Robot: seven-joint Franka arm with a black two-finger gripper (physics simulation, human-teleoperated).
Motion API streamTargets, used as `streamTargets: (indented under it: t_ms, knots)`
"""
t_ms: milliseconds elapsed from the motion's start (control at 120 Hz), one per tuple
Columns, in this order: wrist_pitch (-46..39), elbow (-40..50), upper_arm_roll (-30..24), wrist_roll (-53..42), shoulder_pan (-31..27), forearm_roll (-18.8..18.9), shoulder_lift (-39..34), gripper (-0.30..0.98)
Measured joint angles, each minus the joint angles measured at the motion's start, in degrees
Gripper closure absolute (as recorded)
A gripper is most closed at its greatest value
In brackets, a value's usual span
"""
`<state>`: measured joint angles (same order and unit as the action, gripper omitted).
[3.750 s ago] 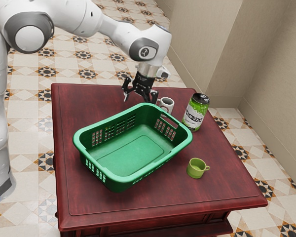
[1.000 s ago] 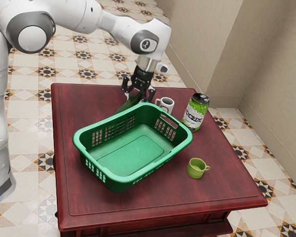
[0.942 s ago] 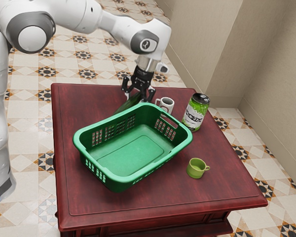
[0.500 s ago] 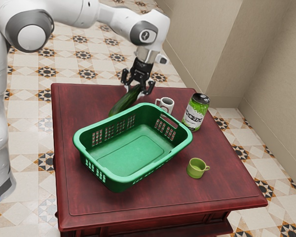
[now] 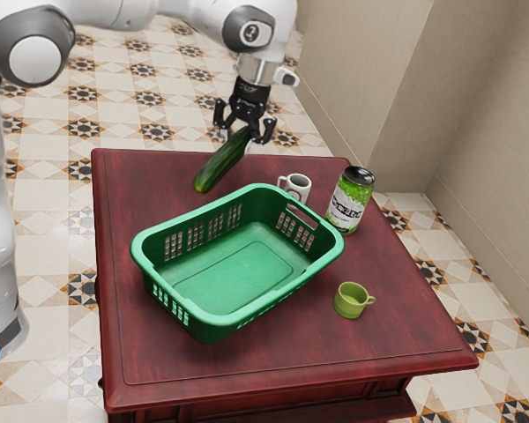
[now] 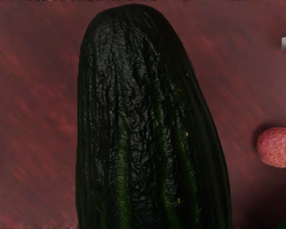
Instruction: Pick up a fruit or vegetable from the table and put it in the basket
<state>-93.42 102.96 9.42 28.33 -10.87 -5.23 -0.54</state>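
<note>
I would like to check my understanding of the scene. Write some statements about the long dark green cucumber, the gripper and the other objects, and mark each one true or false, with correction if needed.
1. The gripper is holding the cucumber. True.
2. The cucumber lies inside the rectangular green plastic basket. False: it is held in the air, outside the basket.
3. The small olive-green cup lies on its side. False: it stands upright.
4. The green can with a black top stands beside the white mug. True.
5. The small round fruit in the wrist view is yellow. False: it is pinkish red.
</note>
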Motion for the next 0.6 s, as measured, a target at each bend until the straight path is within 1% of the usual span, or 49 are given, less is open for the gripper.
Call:
streamTargets:
  t_ms: [300, 600]
  knots:
    - [1.15, 0.01, -0.99, 0.15, -0.23, 0.18, -2.64, 0.53]
    - [2.58, -0.44, -2.61, 0.66, 5.1, 0.86, -4.23, 0.53]
